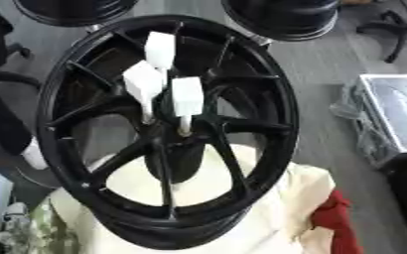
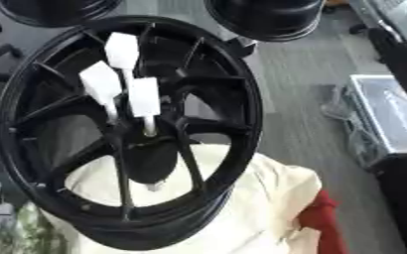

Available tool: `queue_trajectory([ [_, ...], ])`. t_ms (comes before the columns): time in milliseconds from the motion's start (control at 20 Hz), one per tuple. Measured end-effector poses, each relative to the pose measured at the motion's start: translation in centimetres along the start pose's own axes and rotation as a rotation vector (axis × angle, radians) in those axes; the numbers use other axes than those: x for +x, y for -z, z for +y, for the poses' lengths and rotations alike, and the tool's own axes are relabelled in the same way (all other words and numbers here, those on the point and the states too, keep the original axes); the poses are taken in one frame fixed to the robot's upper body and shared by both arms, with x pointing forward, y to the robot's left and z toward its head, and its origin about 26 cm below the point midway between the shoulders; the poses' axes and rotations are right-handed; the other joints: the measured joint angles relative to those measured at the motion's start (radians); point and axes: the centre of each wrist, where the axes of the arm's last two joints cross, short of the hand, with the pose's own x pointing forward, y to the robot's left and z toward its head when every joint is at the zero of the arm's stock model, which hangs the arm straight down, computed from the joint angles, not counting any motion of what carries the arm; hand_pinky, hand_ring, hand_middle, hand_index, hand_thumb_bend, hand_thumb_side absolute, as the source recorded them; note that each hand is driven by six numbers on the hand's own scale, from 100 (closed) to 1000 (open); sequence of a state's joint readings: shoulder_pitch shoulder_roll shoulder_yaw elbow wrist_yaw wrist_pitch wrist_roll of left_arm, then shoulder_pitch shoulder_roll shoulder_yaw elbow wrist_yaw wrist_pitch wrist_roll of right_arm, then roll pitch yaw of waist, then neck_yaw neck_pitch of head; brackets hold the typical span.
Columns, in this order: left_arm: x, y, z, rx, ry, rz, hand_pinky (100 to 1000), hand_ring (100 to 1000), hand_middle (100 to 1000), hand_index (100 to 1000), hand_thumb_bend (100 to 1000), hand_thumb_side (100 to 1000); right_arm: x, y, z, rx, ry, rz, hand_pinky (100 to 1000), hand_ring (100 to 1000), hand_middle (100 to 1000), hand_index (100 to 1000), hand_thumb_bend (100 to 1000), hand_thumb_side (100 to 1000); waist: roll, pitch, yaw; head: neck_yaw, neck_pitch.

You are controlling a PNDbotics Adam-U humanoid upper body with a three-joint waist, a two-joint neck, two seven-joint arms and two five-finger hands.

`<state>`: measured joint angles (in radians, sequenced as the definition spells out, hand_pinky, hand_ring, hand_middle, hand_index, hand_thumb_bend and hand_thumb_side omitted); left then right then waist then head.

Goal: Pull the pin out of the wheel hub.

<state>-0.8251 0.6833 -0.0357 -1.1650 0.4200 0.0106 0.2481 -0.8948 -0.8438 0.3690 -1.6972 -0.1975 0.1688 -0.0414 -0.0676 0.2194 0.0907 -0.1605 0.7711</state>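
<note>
A black spoked wheel hub (image 1: 268, 124) lies tilted on a cream cloth (image 1: 285, 208), filling the middle of both views. Three white pins with block-shaped heads stand in its centre. One head (image 1: 160, 49) is farthest back, one (image 1: 143, 82) sits to the left, and the nearest one (image 1: 187, 96) has a thin stem running down into the hub's centre (image 1: 182, 131). Nothing touches the pins. Of my hands only the right one shows, at the top right of the right eye view.
Two more black wheels (image 1: 281, 17) (image 1: 72, 10) stand behind the hub. A grey case wrapped in plastic (image 1: 394, 116) lies on the floor to the right, and a red cloth (image 1: 333, 218) peeks from under the cream one. A dark shape with a pale end (image 1: 32, 154) borders the hub's left rim.
</note>
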Motion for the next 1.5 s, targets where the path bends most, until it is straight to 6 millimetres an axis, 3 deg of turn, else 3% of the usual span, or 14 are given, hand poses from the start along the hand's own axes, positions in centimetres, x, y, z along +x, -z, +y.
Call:
queue_trajectory([
  [150,-0.1,-0.1,0.2,-0.002,0.018,0.006,787,830,800,864,1000,540,2.2,-0.1,1.5,0.113,-0.055,-0.052,844,774,790,863,130,553,-0.003,-0.003,0.000,0.001,0.000],
  [450,-0.1,-0.1,0.7,-0.003,0.042,0.008,787,831,800,863,1000,535,6.6,-1.1,4.1,0.313,-0.140,-0.117,849,783,793,867,100,616,-0.012,-0.014,-0.008,0.011,0.000],
  [700,-0.2,-0.3,1.0,-0.004,0.058,0.015,787,831,800,862,1000,532,8.9,-1.0,4.7,0.424,-0.154,-0.118,847,776,785,861,100,652,-0.015,-0.019,-0.015,0.019,0.000],
  [950,-0.5,-0.4,1.1,-0.005,0.066,0.024,787,831,799,860,1000,531,9.9,-0.7,5.9,0.546,-0.138,-0.093,848,784,789,864,100,684,-0.016,-0.019,-0.017,0.025,0.000],
  [1250,-0.6,-0.4,1.2,-0.004,0.068,0.028,794,832,797,858,1000,528,9.9,-0.8,6.9,0.670,-0.146,-0.067,852,799,790,864,113,631,-0.018,-0.019,-0.021,0.027,0.000],
  [1350,-0.6,-0.4,1.3,-0.002,0.072,0.029,794,832,796,856,1000,528,9.9,-0.8,7.1,0.704,-0.156,-0.063,861,826,799,870,210,526,-0.020,-0.019,-0.022,0.028,0.000],
  [1400,-0.5,-0.4,1.4,0.000,0.075,0.028,795,832,796,856,1000,528,9.9,-0.8,7.2,0.721,-0.165,-0.059,863,828,801,870,214,545,-0.022,-0.019,-0.023,0.029,0.000],
  [1500,-0.5,-0.4,1.4,-0.001,0.076,0.029,794,832,795,855,1000,528,9.9,-0.8,7.5,0.754,-0.188,-0.047,871,838,806,867,290,453,-0.023,-0.019,-0.023,0.031,0.000],
])
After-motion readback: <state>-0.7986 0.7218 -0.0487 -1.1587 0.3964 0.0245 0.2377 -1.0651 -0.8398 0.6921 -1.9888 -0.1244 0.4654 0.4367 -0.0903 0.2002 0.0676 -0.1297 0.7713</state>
